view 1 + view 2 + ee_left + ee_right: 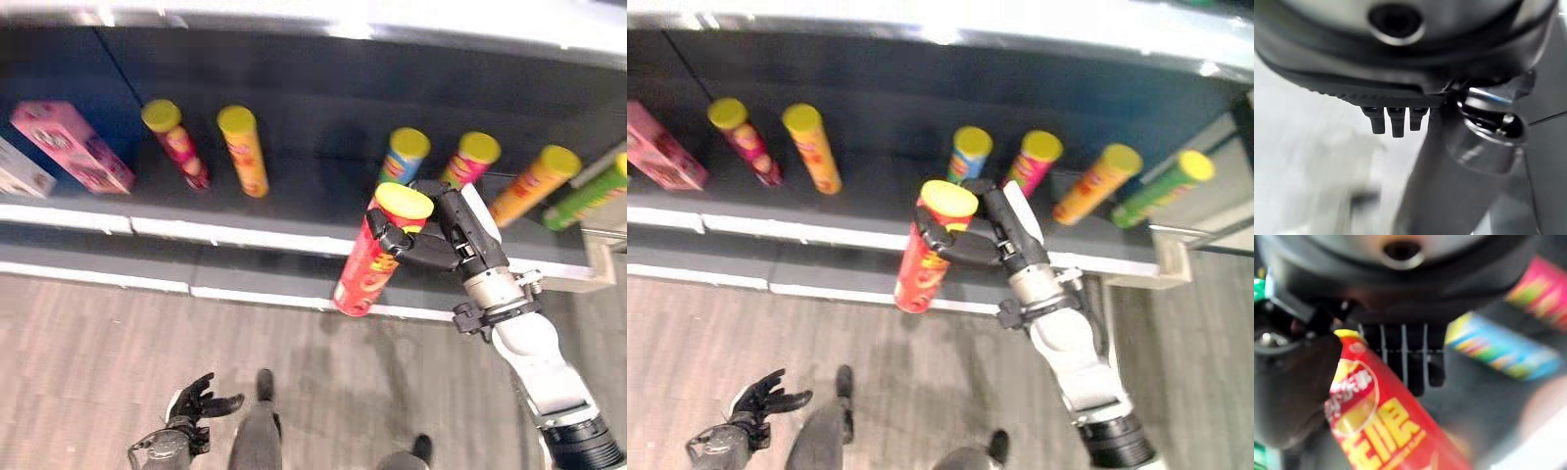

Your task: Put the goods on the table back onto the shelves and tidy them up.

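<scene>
red can | right hand grasping it | apparently over shelf edge | left hand released

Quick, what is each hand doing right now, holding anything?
Right hand: closed around the red chip can, in front of the shelf.
Left hand: open, holding nothing, low down.

A floor of grey-brown wood-grain planks covers the lower half, running from 9 o'clock through 6 to 3 o'clock. At 3 o'clock stands a pale grey panel; what it belongs to is unclear.
</scene>
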`<state>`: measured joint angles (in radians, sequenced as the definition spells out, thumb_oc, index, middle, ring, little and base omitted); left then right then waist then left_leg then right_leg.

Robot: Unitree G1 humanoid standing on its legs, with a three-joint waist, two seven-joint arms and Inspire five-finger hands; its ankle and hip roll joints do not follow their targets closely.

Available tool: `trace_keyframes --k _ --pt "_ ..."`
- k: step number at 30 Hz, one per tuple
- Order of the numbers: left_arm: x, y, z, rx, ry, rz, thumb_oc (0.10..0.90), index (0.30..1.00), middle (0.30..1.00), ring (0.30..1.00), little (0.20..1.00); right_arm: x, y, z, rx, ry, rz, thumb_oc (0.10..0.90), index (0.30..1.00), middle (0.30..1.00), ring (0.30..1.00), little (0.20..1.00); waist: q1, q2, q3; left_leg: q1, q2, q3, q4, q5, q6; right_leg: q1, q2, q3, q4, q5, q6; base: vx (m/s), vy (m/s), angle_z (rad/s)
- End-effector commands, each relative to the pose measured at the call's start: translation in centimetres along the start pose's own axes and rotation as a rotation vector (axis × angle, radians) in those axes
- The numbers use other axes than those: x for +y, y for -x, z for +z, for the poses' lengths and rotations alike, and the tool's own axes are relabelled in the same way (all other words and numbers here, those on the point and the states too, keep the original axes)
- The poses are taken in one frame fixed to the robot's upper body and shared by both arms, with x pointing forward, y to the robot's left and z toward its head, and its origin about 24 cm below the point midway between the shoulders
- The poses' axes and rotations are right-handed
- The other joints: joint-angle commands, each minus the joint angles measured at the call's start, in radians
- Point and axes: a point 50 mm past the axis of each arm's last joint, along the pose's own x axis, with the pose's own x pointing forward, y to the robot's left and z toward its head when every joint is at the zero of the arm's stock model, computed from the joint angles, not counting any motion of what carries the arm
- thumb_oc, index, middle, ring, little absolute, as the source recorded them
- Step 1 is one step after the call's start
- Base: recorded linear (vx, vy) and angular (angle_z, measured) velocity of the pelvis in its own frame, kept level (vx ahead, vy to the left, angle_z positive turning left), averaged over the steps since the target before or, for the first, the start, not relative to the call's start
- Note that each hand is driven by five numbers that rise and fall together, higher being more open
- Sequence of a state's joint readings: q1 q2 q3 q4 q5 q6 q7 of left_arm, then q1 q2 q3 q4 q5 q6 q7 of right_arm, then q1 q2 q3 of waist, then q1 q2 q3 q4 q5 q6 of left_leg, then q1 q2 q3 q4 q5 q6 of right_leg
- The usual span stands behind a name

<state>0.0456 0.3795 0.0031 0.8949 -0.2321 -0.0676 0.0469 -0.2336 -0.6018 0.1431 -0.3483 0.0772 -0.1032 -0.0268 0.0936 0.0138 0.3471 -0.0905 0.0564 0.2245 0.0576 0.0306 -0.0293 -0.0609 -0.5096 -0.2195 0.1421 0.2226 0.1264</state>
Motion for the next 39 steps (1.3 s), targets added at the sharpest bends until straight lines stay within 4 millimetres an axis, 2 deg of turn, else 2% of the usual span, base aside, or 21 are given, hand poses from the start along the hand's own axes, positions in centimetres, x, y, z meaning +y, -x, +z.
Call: trace_keyframes --k 1,2,4,5,7,9,15,20,26,28,32,33,36,37,38,39 --pt "-0.2 1.2 -2.0 0.014 -0.048 -0.015 0.8 0.9 0.9 0.9 0.9 -4.4 -2.0 4.1 -0.245 0.182 -0.113 0.4 0.3 0.3 0.3 0.3 -0.036 0.034 -0.122 0.028 0.04 -0.099 -0.134 -0.004 -0.05 0.004 0.186 0.077 0.031 -0.202 0.054 0.03 0.154 0.16" --pt "-0.1 1.1 -1.9 0.014 -0.041 -0.008 0.8 0.9 0.9 0.9 0.9 -4.4 -2.0 4.2 -0.252 0.179 -0.118 0.4 0.3 0.3 0.3 0.3 -0.042 0.039 -0.113 0.032 0.032 -0.102 -0.137 -0.005 -0.044 -0.02 0.226 0.089 0.032 -0.215 0.051 0.04 0.171 0.33" --pt "-0.2 0.9 -1.5 0.0 -0.031 -0.007 0.8 0.9 0.9 0.9 0.9 -4.0 -2.3 4.7 -0.282 0.159 -0.113 0.4 0.3 0.3 0.3 0.3 -0.05 0.042 -0.094 0.038 0.023 -0.1 -0.142 -0.008 -0.044 -0.05 0.277 0.06 -0.008 -0.227 0.042 0.05 0.048 0.23" --pt "-0.4 0.8 -1.2 -0.011 -0.038 -0.015 0.8 0.9 0.9 0.9 0.9 -4.0 -2.2 4.7 -0.286 0.162 -0.108 0.4 0.3 0.3 0.3 0.3 -0.062 0.034 -0.085 0.041 0.01 -0.105 -0.141 -0.02 -0.042 -0.047 0.31 0.071 -0.091 -0.226 0.041 0.08 -0.022 0.18" --pt "-0.7 0.8 -1.0 -0.018 -0.005 -0.014 0.8 0.9 0.9 0.9 0.9 -3.9 -2.4 4.9 -0.298 0.163 -0.103 0.4 0.3 0.3 0.3 0.3 -0.065 0.025 -0.075 0.047 0.007 -0.117 -0.131 -0.024 -0.038 -0.053 0.329 0.134 -0.115 -0.208 0.05 0.1 -0.058 0.38" --pt "-1.6 1.0 -1.1 -0.028 0.021 -0.038 0.8 0.9 0.9 0.9 0.9 -3.4 -2.4 5.1 -0.307 0.145 -0.088 0.4 0.3 0.3 0.3 0.3 -0.061 0.009 -0.076 0.051 0.009 -0.123 -0.113 -0.035 -0.035 -0.027 0.332 0.134 -0.152 -0.19 0.046 0.12 -0.098 0.45" --pt "-2.5 1.5 -2.2 0.008 0.03 -0.067 0.8 0.9 0.9 0.9 0.9 -2.5 -2.3 5.2 -0.313 0.13 -0.04 0.4 0.3 0.3 0.3 0.3 -0.063 0.001 -0.094 0.071 0.025 -0.132 -0.12 -0.039 -0.043 0.028 0.333 0.105 -0.201 -0.193 0.046 0.09 -0.076 -0.13" --pt "-2.6 1.6 -2.4 0.011 0.027 -0.069 0.8 0.9 0.9 0.9 0.9 -2.2 -2.2 5.2 -0.317 0.117 -0.034 0.4 0.3 0.3 0.3 0.3 -0.064 -0.001 -0.103 0.087 0.027 -0.136 -0.13 -0.04 -0.045 0.048 0.334 0.102 -0.209 -0.199 0.047 0.05 -0.027 0.07" --pt "-2.6 1.6 -2.1 -0.004 0.005 -0.075 0.8 0.9 0.9 0.9 0.9 -1.9 -2.3 5.0 -0.31 0.107 -0.017 0.4 0.3 0.3 0.3 0.3 -0.067 -0.004 -0.107 0.099 0.023 -0.129 -0.138 -0.05 -0.04 0.057 0.325 0.101 -0.222 -0.189 0.056 -0.01 0.035 -0.02" --pt "-2.1 1.5 -1.8 -0.012 -0.004 -0.064 0.8 0.9 0.9 0.9 0.9 -1.6 -2.4 4.9 -0.304 0.098 0.0 0.4 0.3 0.3 0.3 0.3 -0.067 -0.012 -0.091 0.098 0.017 -0.115 -0.134 -0.059 -0.031 0.036 0.319 0.108 -0.215 -0.169 0.065 -0.12 0.098 -0.05" --pt "-1.3 1.3 -1.0 -0.039 -0.014 -0.05 0.8 0.9 0.9 0.9 0.9 -1.0 -2.8 5.1 -0.317 0.097 0.025 0.4 0.3 0.3 0.3 0.3 -0.059 -0.012 -0.055 0.07 0.025 -0.077 -0.103 -0.069 -0.017 -0.048 0.308 0.109 -0.106 -0.163 0.082 -0.16 0.03 -0.44" --pt "-0.5 1.0 -0.4 -0.046 -0.03 -0.024 0.8 0.9 0.9 0.9 0.9 -0.8 -3.3 5.4 -0.333 0.085 0.03 0.4 0.3 0.3 0.3 0.3 -0.049 -0.006 -0.034 0.035 0.051 -0.071 -0.063 -0.07 -0.02 -0.071 0.287 0.125 -0.057 -0.165 0.091 -0.17 -0.122 -0.64" --pt "0.5 0.9 -0.3 -0.046 -0.025 0.017 0.8 0.9 0.9 0.9 0.9 0.0 -3.9 5.6 -0.353 0.045 0.048 0.4 0.3 0.3 0.3 0.3 -0.016 -0.004 -0.038 -0.019 0.107 -0.063 -0.009 -0.072 -0.043 -0.037 0.185 0.044 -0.083 -0.104 0.082 -0.11 -0.245 -0.34" --pt "0.8 0.9 -0.3 -0.042 -0.006 0.024 0.8 0.9 0.9 0.9 0.9 -0.2 -4.0 5.6 -0.345 0.063 0.051 0.4 0.3 0.3 0.3 0.3 -0.001 -0.029 -0.048 -0.04 0.099 -0.074 0.012 -0.077 -0.056 -0.001 0.167 0.037 -0.142 -0.11 0.085 -0.01 -0.209 -0.46" --pt "0.8 0.9 -0.3 -0.042 -0.006 0.024 0.8 0.9 0.9 0.9 0.9 -0.2 -4.0 5.6 -0.345 0.063 0.051 0.4 0.3 0.3 0.3 0.3 -0.002 -0.03 -0.049 -0.042 0.098 -0.075 0.015 -0.078 -0.056 -0.001 0.166 0.036 -0.145 -0.109 0.086 0.03 -0.242 -0.18" --pt "1.0 1.1 -1.0 -0.019 0.002 0.03 0.8 0.9 0.9 0.9 0.9 -0.1 -4.3 5.7 -0.351 0.06 0.071 0.4 0.3 0.3 0.3 0.3 0.021 -0.056 -0.063 -0.057 0.099 -0.069 0.038 -0.08 -0.066 0.012 0.163 0.005 -0.184 -0.101 0.114 0.01 -0.206 0.27"
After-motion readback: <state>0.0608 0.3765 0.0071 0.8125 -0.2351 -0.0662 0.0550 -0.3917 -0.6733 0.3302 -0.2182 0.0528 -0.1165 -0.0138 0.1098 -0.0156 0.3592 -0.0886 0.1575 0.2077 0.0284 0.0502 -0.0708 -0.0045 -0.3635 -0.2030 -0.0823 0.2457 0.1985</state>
